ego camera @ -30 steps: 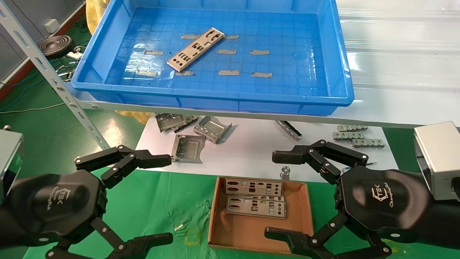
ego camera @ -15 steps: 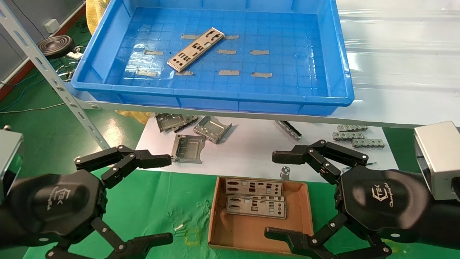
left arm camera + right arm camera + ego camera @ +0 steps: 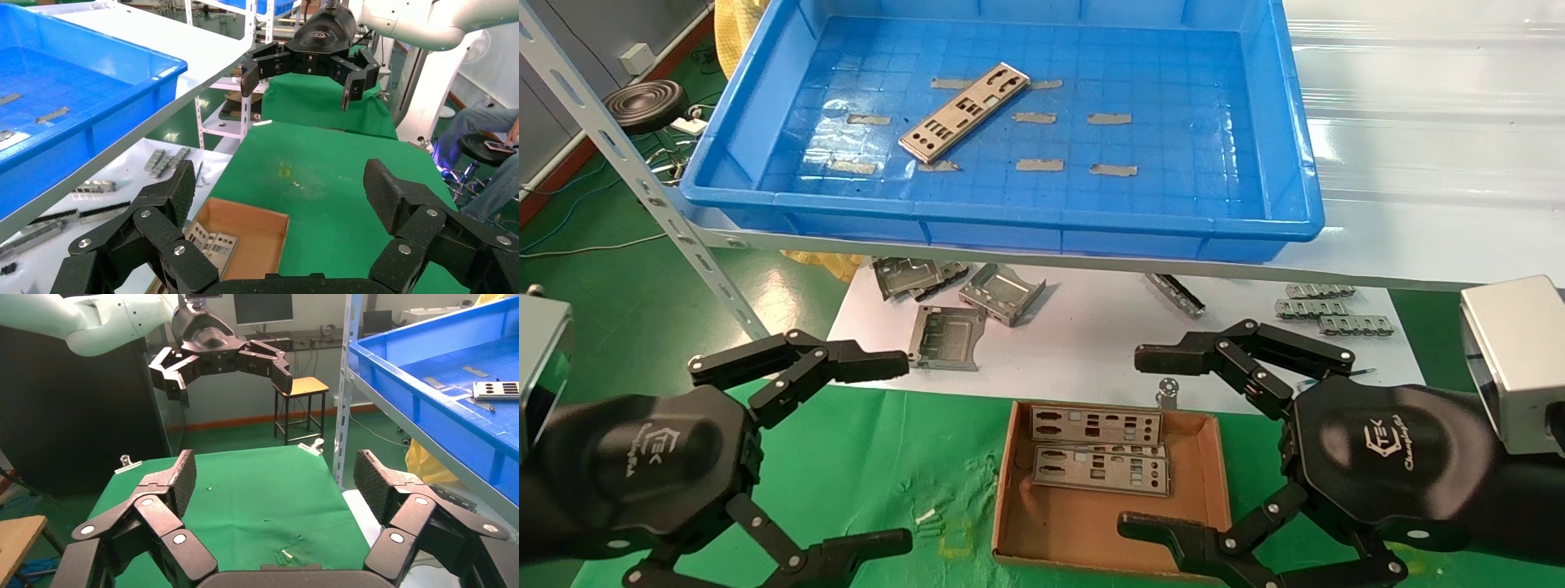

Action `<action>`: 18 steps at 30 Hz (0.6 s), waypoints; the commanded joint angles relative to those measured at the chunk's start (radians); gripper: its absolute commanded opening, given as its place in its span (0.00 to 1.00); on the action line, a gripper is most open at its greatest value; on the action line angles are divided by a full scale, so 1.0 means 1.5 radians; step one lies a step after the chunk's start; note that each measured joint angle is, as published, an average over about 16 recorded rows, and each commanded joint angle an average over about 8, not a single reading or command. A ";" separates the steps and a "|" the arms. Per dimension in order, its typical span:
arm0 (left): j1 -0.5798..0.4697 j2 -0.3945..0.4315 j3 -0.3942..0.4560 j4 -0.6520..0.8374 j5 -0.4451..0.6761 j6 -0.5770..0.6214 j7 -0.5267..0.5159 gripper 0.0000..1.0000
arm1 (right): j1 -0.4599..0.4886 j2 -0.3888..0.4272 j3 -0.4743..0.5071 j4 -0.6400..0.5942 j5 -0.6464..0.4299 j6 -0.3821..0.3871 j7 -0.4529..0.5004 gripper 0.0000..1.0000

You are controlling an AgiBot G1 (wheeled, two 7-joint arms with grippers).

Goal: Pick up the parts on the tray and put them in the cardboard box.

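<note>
One silver plate, a part point(image 3: 964, 112), lies slanted on the floor of the blue tray point(image 3: 1001, 220) on the upper shelf; it also shows in the right wrist view as the plate point(image 3: 497, 389). Below, the cardboard box point(image 3: 1009, 490) on the green cloth holds three parts point(image 3: 1096, 426) point(image 3: 1101, 471), one overlapping another. My left gripper point(image 3: 905, 452) hangs open and empty to the left of the box. My right gripper point(image 3: 1132, 442) is open and empty at the box's right side. The left wrist view shows the box point(image 3: 281, 236) past my open left gripper point(image 3: 281, 184).
Folded grey brackets point(image 3: 977, 298) and comb-like strips point(image 3: 1324, 306) lie on a white sheet under the shelf, behind the box. A slanted shelf upright point(image 3: 641, 188) stands at the left. A small round metal piece point(image 3: 1167, 390) sits just behind the box.
The right gripper has begun to close very slightly; everything else is as before.
</note>
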 commanded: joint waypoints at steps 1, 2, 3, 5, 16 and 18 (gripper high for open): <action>0.000 0.000 0.000 0.000 0.000 0.000 0.000 1.00 | 0.000 0.000 0.000 0.000 0.000 0.000 0.000 0.00; 0.000 0.000 0.000 0.000 0.000 0.000 0.000 1.00 | 0.000 0.000 0.000 0.000 0.000 0.000 0.000 0.01; 0.000 0.000 0.000 0.000 0.000 0.000 0.000 1.00 | 0.000 0.000 0.000 0.000 0.000 0.000 0.000 0.07; 0.000 0.000 0.000 0.000 0.000 0.000 0.000 1.00 | 0.000 0.000 0.000 0.000 0.000 0.000 0.000 0.32; 0.000 0.000 0.000 0.000 0.000 0.000 0.000 1.00 | 0.000 0.000 0.000 0.000 0.000 0.000 0.000 1.00; 0.000 0.000 0.000 0.000 0.000 0.000 0.000 1.00 | 0.000 0.000 0.000 0.000 0.000 0.000 0.000 1.00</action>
